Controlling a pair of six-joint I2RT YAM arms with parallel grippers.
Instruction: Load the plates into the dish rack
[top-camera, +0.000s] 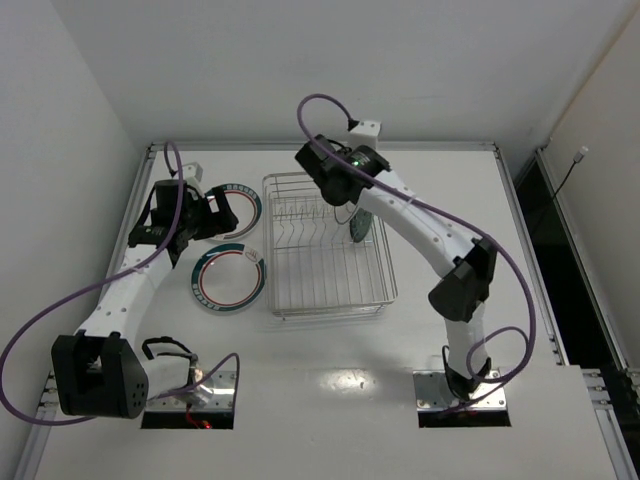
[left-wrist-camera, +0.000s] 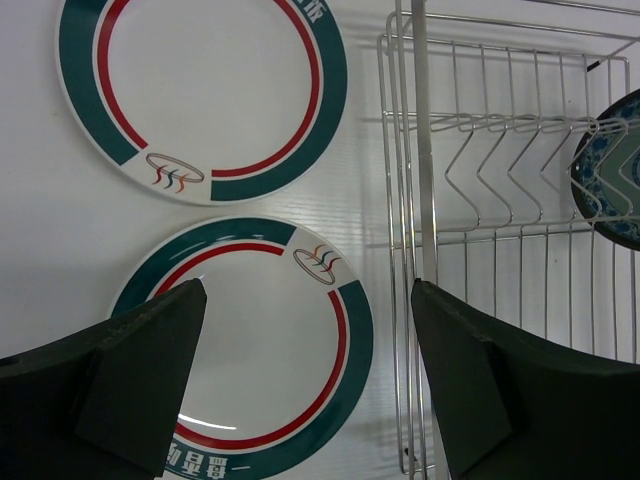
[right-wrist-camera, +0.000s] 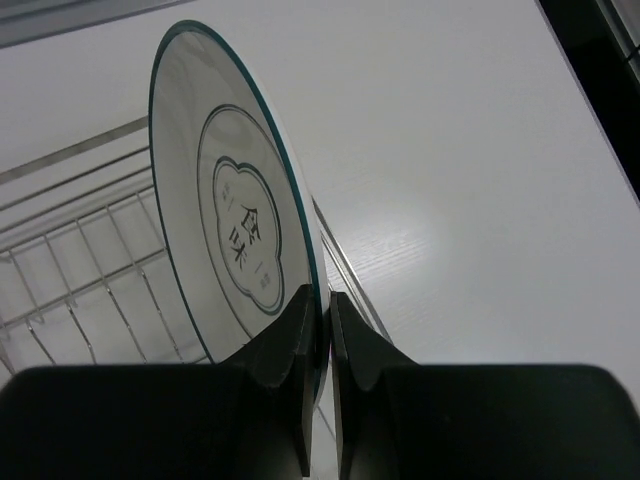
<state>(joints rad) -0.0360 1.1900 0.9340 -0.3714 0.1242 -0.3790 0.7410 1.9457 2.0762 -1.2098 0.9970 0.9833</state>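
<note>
Two white plates with green-and-red rims lie flat left of the dish rack (top-camera: 330, 300): a far one (top-camera: 240, 200) (left-wrist-camera: 200, 90) and a near one (top-camera: 229, 278) (left-wrist-camera: 250, 350). My left gripper (top-camera: 205, 215) (left-wrist-camera: 308, 300) is open and empty, hovering above them beside the rack's left wall (left-wrist-camera: 420, 150). My right gripper (top-camera: 350, 195) (right-wrist-camera: 326, 295) is shut on the rim of the small teal plate (top-camera: 362, 228) (left-wrist-camera: 615, 170). It holds that plate on edge over the rack's far right side (right-wrist-camera: 80, 270). The plate's pale underside with a flower-like mark (right-wrist-camera: 220, 180) faces the wrist camera. The larger pale grey plate is out of view.
The rack's upright prongs (left-wrist-camera: 500, 150) run across its far half. The white table (top-camera: 330, 400) has a raised rim at the back and sides, with walls close on the left and behind. Purple cables loop from both arms.
</note>
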